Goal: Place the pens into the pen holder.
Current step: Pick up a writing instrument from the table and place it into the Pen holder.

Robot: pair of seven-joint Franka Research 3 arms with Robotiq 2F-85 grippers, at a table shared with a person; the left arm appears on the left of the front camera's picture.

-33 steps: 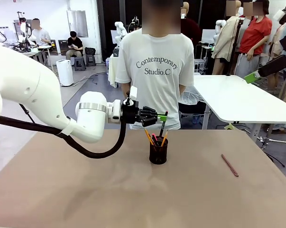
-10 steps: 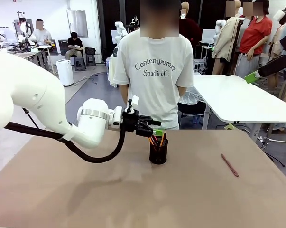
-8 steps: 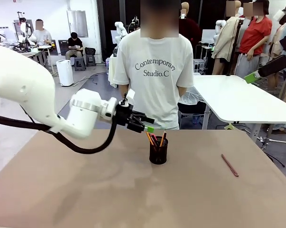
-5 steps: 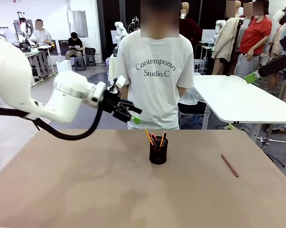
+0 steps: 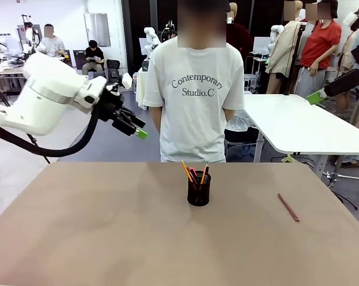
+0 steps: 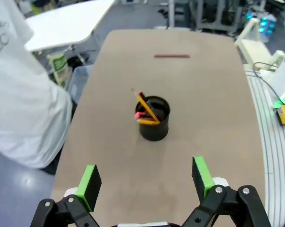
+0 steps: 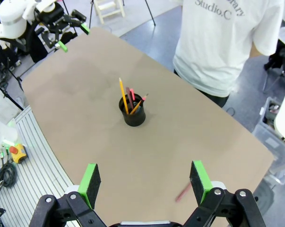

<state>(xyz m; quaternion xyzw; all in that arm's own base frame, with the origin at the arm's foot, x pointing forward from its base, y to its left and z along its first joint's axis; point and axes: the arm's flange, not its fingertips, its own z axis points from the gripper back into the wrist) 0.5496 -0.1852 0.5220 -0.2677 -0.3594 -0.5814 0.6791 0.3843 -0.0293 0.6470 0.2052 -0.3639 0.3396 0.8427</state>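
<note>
The holder (image 5: 198,192) stands upright in the middle of the table (image 5: 96,232), toward the far side. The pens (image 5: 194,174) lean inside it: yellow pencils and one with a pink end, tips fanned above the rim. One loose pen (image 5: 288,207), reddish-brown, lies flat on the table well to the right of the holder.

A second ago the left gripper (image 5: 139,128) hung just over the holder's left rim. Now it has drawn back, up and far to the left, and is beyond the table's far-left edge, well apart from the holder. Its jaws stand wide with nothing between them, as the left wrist view confirms. The pen it was carrying seconds before is no longer in its fingers, so that drop is most likely done.

The right gripper (image 7: 144,182) hovers high over the table, spread and empty, with the loose pen just ahead of its fingers. That last pen is what remains, and it lies on the right arm's side. A person (image 5: 197,89) stands at the far edge, hands behind the back.
</note>
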